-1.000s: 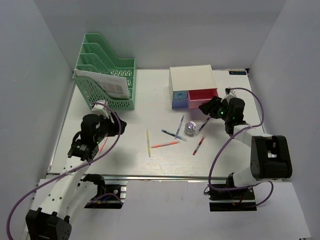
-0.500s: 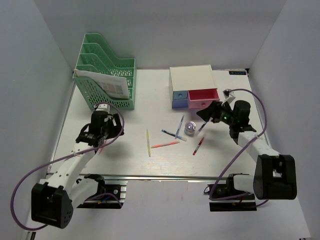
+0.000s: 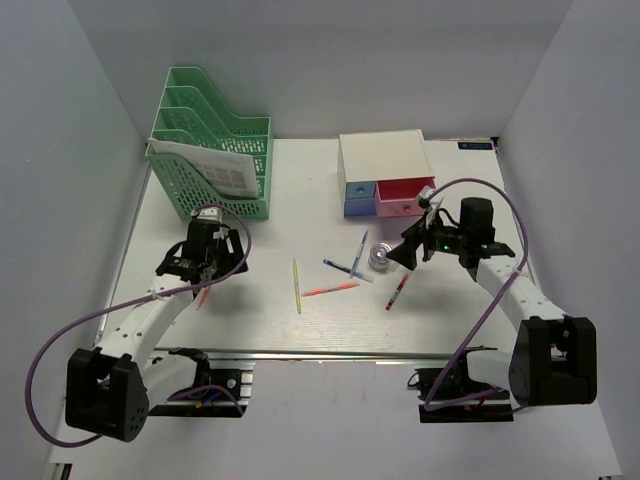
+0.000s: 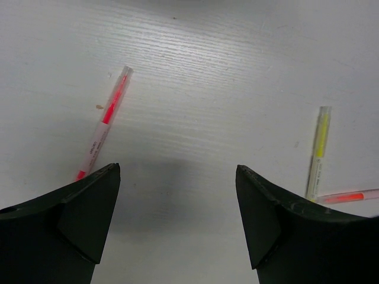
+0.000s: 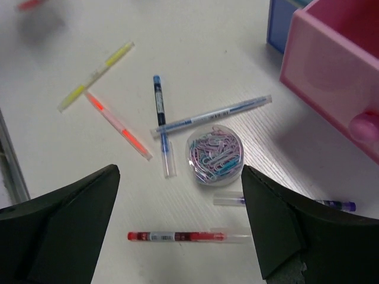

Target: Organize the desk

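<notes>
Not much tidied yet, by the look of it. The surface [image 3: 290,190] is seen from above, walled in grey, with a green rack [image 3: 215,160] parked in its far left corner and a white box [image 3: 385,155] set at the far edge, right of the middle. The pink drawer [image 3: 405,196] is pulled out, and the blue drawer [image 3: 358,197] beside it looks shut. Whether anything's been dropped in the pink one can't be told.

6 pens are scattered around the middle: a yellow pen [image 3: 296,285], an orange pen [image 3: 330,289], 2 crossed blue pens [image 5: 210,115], a red pen [image 3: 397,292] and a purple pen [image 5: 334,205] just beside the clip tub [image 3: 380,256]. A 7th, a reddish lone pen [image 4: 105,121], is lying nearer the left edge.

The left jaws are held wide apart over bare surface, nothing gripped, with the lone pen just beside 1 of them. The right jaws are spread wide too, empty, hung over the tub in front of the pink drawer.

So roughly: drawer opened, everything loose yet to be put away. The pens and tub are probably meant for that drawer, so nearly all of the job is left.
</notes>
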Motion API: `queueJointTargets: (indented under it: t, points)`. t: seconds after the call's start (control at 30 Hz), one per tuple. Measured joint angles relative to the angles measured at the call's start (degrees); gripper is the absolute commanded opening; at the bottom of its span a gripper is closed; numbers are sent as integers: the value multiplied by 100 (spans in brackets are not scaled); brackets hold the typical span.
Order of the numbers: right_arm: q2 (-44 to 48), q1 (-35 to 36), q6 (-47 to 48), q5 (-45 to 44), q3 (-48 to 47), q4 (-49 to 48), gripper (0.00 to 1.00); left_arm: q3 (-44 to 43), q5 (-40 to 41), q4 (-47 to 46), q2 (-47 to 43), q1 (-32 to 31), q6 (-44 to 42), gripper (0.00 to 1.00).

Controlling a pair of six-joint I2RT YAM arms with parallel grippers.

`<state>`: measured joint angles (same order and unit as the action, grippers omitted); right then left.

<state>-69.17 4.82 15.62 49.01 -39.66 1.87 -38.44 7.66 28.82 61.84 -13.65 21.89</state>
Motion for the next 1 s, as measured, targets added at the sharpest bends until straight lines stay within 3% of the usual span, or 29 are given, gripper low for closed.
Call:
queueJointTargets:
  t: [0.3, 0.63, 0.83, 1.0]
  points:
    - [-367, 772, 745, -1113, -96, 428, 89, 2, -238, -74, -452, 0, 0, 89]
    - [-861, 1517, 599, -2776, -116, -186, 89, 4, -476, -151, -793, 0, 0, 89]
    - [-1296, 1676, 568, -3217, -116, -402, 89, 4, -555, -210, -852, 0, 0, 89]
    - [-1526, 1768, 566, -3362, -116, -461, 81, 4, -577, -216, -892, 0, 0, 89]
